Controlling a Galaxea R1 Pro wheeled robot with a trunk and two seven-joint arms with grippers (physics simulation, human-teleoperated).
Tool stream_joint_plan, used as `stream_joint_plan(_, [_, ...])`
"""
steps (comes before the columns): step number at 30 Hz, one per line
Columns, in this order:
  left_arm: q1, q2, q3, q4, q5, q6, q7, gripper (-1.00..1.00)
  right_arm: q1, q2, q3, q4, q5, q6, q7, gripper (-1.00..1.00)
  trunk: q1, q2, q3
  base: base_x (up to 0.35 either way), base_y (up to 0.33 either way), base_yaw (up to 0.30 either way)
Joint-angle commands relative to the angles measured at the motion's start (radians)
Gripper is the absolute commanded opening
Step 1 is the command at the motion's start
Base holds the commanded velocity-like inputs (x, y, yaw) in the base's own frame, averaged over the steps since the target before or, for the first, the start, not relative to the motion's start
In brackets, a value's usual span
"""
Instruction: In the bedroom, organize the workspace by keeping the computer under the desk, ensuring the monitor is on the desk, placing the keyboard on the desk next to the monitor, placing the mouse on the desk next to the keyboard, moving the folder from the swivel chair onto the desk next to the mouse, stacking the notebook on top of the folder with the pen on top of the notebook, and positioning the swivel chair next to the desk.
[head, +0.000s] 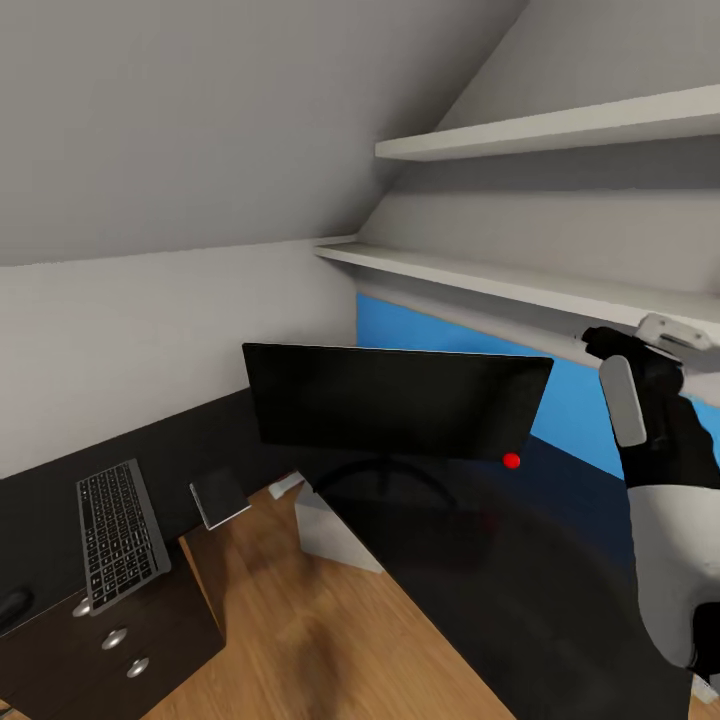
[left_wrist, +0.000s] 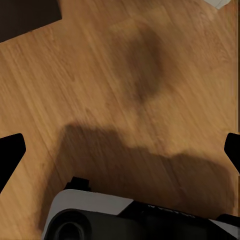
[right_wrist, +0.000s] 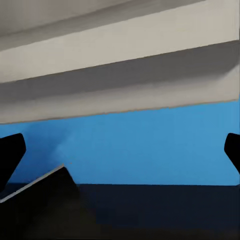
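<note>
The right hand (right_wrist: 120, 150), fingertips (right_wrist: 10, 152) wide apart, faces a blue wall panel (right_wrist: 150, 145) under pale shelves (right_wrist: 120, 95); dark desk (right_wrist: 160, 210) below.

white wall shelves (head: 560, 135) | blue wall panel (head: 580, 400) | wood floor (head: 300, 640)

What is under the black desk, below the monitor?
Under the black-topped desk, a light grey boxy computer case stands on the wood floor. The wide black monitor and desktop hide most of it.

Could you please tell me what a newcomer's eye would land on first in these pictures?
The wide black monitor with its red dot dominates the middle, on the black desk. Behind it runs a bright blue wall panel under white shelves. The keyboard lies on the desk's left wing.
</note>
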Motion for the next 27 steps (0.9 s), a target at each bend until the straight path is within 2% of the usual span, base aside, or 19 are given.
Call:
stream_joint_plan(1, [-0.001, 0.001, -0.009, -0.001, 0.006, -0.003, 0.008, 1.00, -0.011, 0.011, 0.018, 0.002, -0.008, 0.010, -0.014, 1.00, 0.001, -0.002, -0.002, 0.000, 0.000, 0.000])
stream_joint_plan(3, [-0.001, 0.001, -0.009, -0.001, 0.006, -0.003, 0.008, 1.00, -0.016, 0.026, 0.028, 0.005, -0.009, 0.014, -0.017, 1.00, 0.001, -0.002, -0.002, 0.000, 0.000, 0.000])
stream_joint_plan(4, [-0.001, 0.000, -0.009, -0.001, 0.005, -0.002, 0.008, 1.00, -0.022, 0.069, 0.062, 0.008, -0.006, 0.016, -0.019, 1.00, 0.001, -0.002, -0.002, 0.000, 0.000, 0.000])
stream_joint_plan(6, [-0.001, 0.000, -0.009, -0.001, 0.005, -0.002, 0.008, 1.00, -0.023, 0.088, 0.101, 0.008, -0.006, 0.016, -0.019, 1.00, 0.001, -0.002, -0.002, 0.000, 0.000, 0.000])
stream_joint_plan(7, [-0.001, -0.001, -0.010, -0.001, 0.005, -0.002, 0.008, 1.00, -0.024, 0.103, 0.165, 0.009, -0.007, 0.016, -0.018, 1.00, 0.001, -0.002, -0.002, 0.000, 0.000, 0.000])
stream_joint_plan(9, [-0.001, -0.001, -0.010, -0.001, 0.005, -0.002, 0.008, 1.00, -0.023, 0.109, 0.233, 0.009, -0.008, 0.016, -0.017, 1.00, 0.001, -0.002, -0.002, 0.000, 0.000, 0.000])
stream_joint_plan(11, [-0.001, -0.001, -0.009, -0.001, 0.005, -0.002, 0.008, 1.00, -0.023, 0.112, 0.265, 0.009, -0.007, 0.016, -0.020, 1.00, 0.001, -0.002, -0.002, 0.014, 0.000, 0.000])
stream_joint_plan(13, [-0.001, -0.001, -0.009, -0.001, 0.005, -0.003, 0.008, 1.00, -0.023, 0.127, 0.312, 0.010, -0.004, 0.018, -0.023, 1.00, 0.001, -0.002, -0.002, 0.114, 0.029, 0.000])
stream_joint_plan(17, [-0.001, 0.000, -0.010, 0.003, 0.005, -0.003, 0.008, 1.00, -0.023, 0.155, 0.338, 0.006, 0.009, 0.021, -0.025, 1.00, 0.001, -0.002, -0.002, 0.229, 0.097, 0.000])
stream_joint_plan(23, [-0.001, -0.001, -0.008, 0.049, 0.001, -0.006, 0.007, 1.00, -0.023, 0.165, 0.344, 0.002, 0.030, 0.023, -0.027, 1.00, 0.001, -0.002, -0.002, 0.115, 0.048, 0.000])
stream_joint_plan(27, [-0.001, -0.024, -0.016, 0.051, -0.003, -0.019, 0.007, 1.00, -0.010, 0.184, 0.340, -0.001, 0.031, 0.032, -0.036, 1.00, 0.001, -0.002, -0.002, 0.000, 0.105, 0.000])
